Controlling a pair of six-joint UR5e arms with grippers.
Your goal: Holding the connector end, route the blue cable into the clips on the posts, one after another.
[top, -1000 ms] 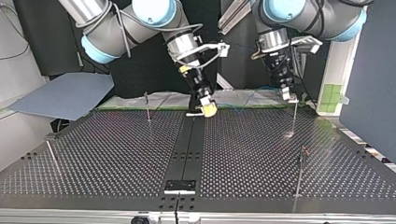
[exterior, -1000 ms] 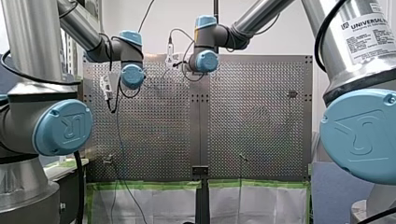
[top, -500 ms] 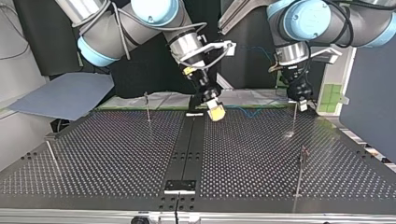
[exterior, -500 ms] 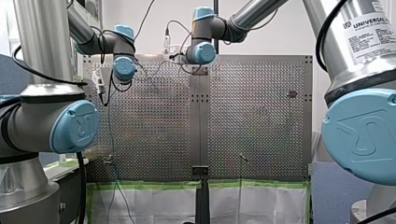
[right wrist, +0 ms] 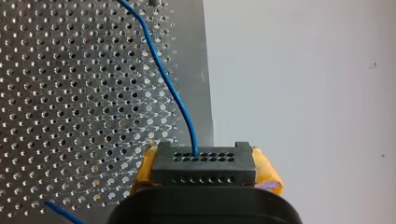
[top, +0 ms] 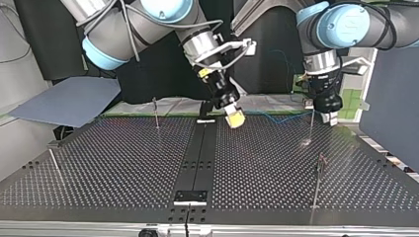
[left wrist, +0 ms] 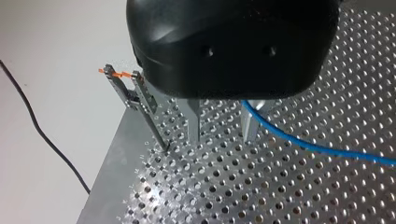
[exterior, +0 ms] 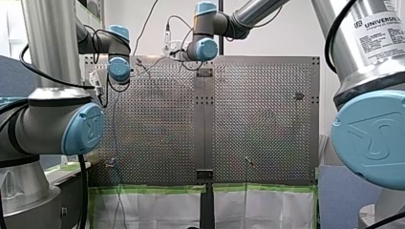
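Yellow pads [right wrist: 267,169] of my right end effector [right wrist: 204,158] clamp the black connector [right wrist: 204,163] from both sides in the right wrist view. The blue cable [right wrist: 173,93] leaves the connector's face and runs ahead of the end effector over the perforated bench [right wrist: 70,93].

In the left wrist view, my left end effector [left wrist: 219,135] points down at the bench. Its two metal fingers [left wrist: 194,123] stand apart with a gap between them. The cable crosses one finger and trails off to that side, not pinched. A post [left wrist: 149,121] with a clip at its top stands just beside the other finger.

In the top view, my right arm [top: 148,24] slants down and its wrist tilts the end effector toward the left one, just above the bench. My left arm [top: 356,24] hangs nearly upright over its end effector. The cable runs low between the two end effectors, and the post stands just beside the left one, on the side facing the right one. A second ago the left end effector was on that post's other side and higher, and it has since passed the post. The right end effector has followed it, moving off the bench's centre strip.

In the front view, both wrists sit at the bench's far edge. They are farther off and more toward the view's left than a second ago. The cable hangs from under the left end effector back to the near edge.
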